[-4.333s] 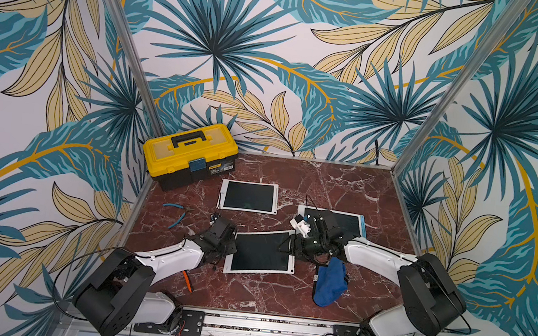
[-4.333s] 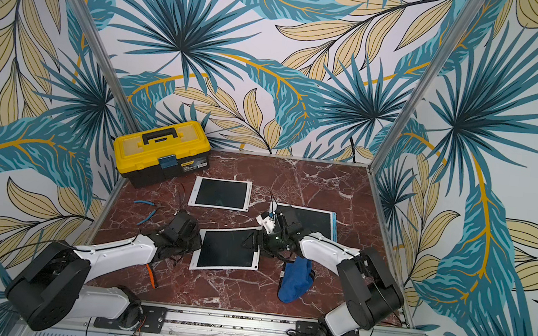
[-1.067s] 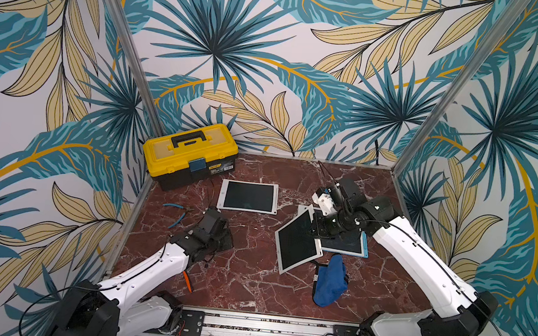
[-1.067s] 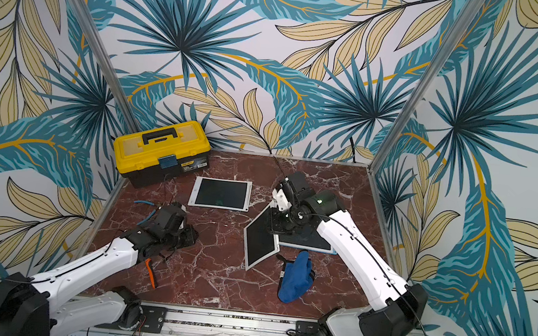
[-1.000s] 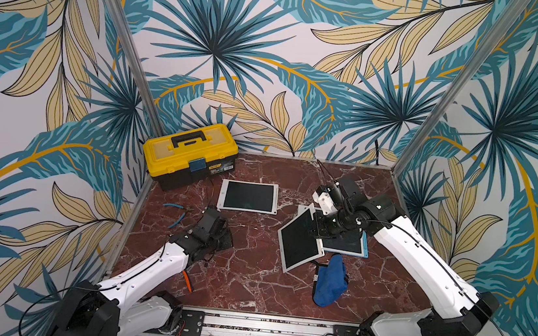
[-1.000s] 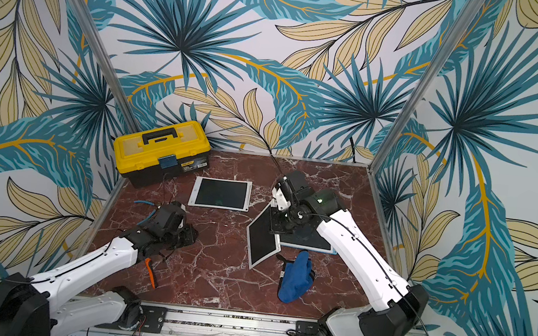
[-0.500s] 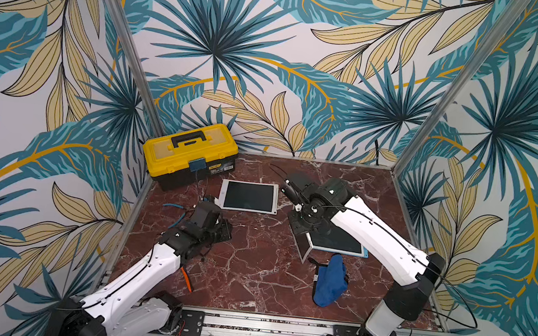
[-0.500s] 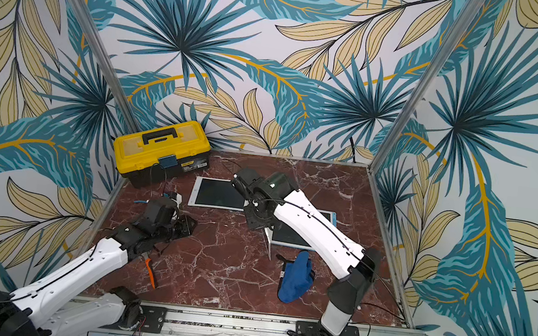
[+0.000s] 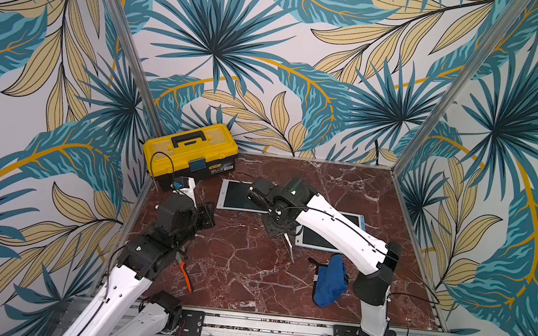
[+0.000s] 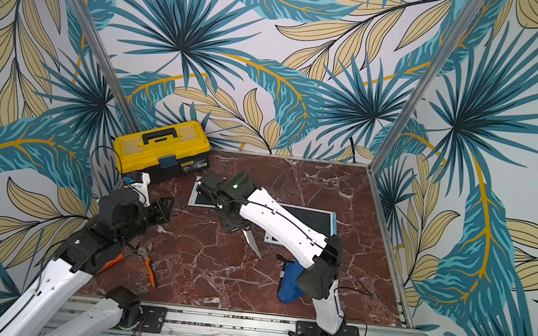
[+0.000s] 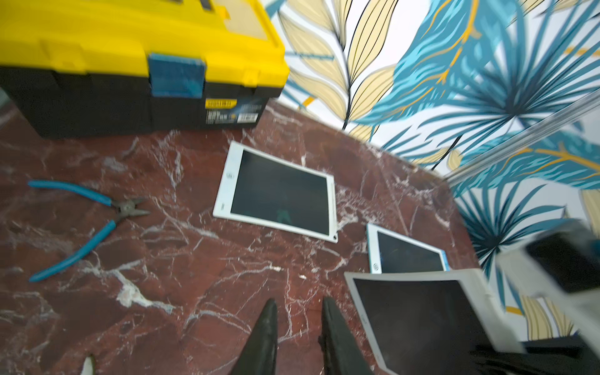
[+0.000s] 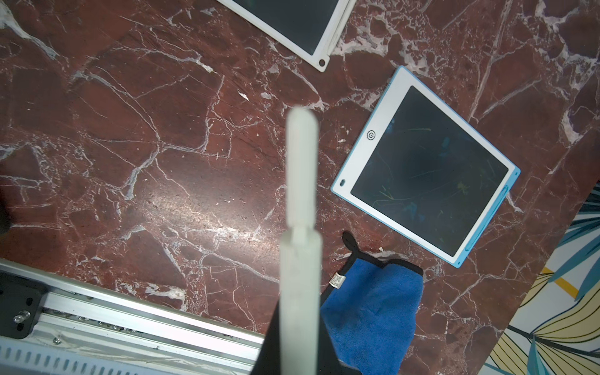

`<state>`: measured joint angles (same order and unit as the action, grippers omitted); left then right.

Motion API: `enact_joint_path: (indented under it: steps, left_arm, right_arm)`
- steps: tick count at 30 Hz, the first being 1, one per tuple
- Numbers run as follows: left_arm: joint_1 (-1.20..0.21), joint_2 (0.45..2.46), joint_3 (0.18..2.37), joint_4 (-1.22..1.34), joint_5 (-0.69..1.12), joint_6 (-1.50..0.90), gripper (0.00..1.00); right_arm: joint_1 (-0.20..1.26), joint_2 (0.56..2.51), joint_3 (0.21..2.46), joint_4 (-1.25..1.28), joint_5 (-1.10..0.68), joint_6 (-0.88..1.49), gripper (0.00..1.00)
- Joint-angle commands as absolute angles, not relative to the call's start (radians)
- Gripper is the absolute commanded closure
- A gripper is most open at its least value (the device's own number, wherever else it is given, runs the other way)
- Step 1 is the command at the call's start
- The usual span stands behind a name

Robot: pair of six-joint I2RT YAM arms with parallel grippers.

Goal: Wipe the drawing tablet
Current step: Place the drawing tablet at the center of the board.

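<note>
Right tool (image 9: 282, 235) is clamped on the edge of a white drawing tablet (image 12: 300, 178) and holds it edge-on in the air over the desk (image 9: 240, 268). Left tool (image 11: 298, 306) is empty, jaws a narrow gap apart, near the yellow toolbox (image 9: 191, 152). Blue cloth (image 9: 330, 286) lies bunched on the desk, neither tool on it. My read: wiping not started. Cloth pickup and the whole wipe are left.

Three walls (image 9: 213, 33) papered with teal and tan palm leaves enclose the cell; two aluminium posts (image 9: 129, 41) mark the rear corners. The desk (image 9: 237, 264) is red-brown marble with white veins, edged in front by a metal rail (image 9: 261, 325). Lighting is even.
</note>
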<state>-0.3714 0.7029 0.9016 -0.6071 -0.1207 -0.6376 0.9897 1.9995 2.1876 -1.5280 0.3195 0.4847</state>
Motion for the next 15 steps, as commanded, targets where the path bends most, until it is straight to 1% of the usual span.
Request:
enact_joint_path:
  steps: [1,6,15]
  left_arm:
    - [-0.365,0.603,0.94,-0.638,-0.178,-0.619,0.76]
    - [-0.365,0.499,0.97,-0.668,-0.216,-0.586,0.78]
    - [-0.365,0.474,0.991,-0.69,-0.215,-0.575,0.77]
  right_arm:
    - [1.002,2.049,2.196,-1.564,0.353,0.523,0.91]
    - [1.048,2.133,2.248,-1.574,0.395,0.533,0.91]
    - [1.097,2.256,2.27,-1.531,0.421,0.551,0.91]
